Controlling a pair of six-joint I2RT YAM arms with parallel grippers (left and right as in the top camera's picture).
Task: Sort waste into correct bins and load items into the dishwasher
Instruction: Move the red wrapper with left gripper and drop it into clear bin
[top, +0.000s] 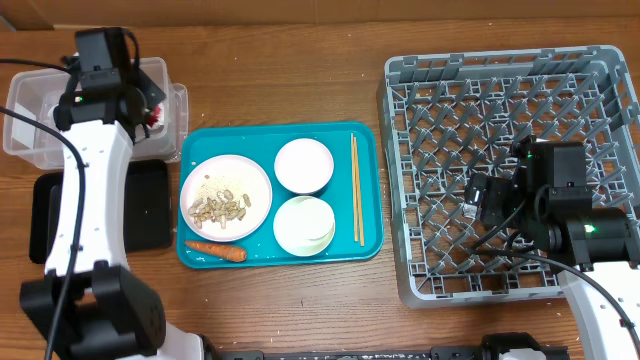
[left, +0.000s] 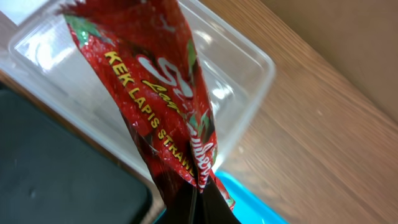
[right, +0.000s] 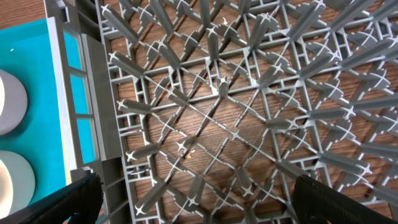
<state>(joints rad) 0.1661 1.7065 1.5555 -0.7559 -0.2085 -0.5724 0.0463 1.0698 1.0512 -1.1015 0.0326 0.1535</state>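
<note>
- Small red wrapper (left: 155, 87): pinched at one end by the left gripper (left: 194, 202), jaws shut tight on it. The rest of it stretches out past the fingertips, above the clear tub (left: 249, 62) and next to the black tray (left: 56, 180).
- Right gripper (right: 199, 202): jaws spread wide, holding nothing. The fingers (right: 68, 202) hover over the grey dish rack (right: 217, 93).
- Teal tray (top: 365, 215), between bins and rack: white plate (top: 250, 180) with food scraps (top: 220, 208), carrot (top: 215, 250) just beside it, two bowls (top: 303, 165), and chopsticks (top: 355, 190) along the rack-side edge.
</note>
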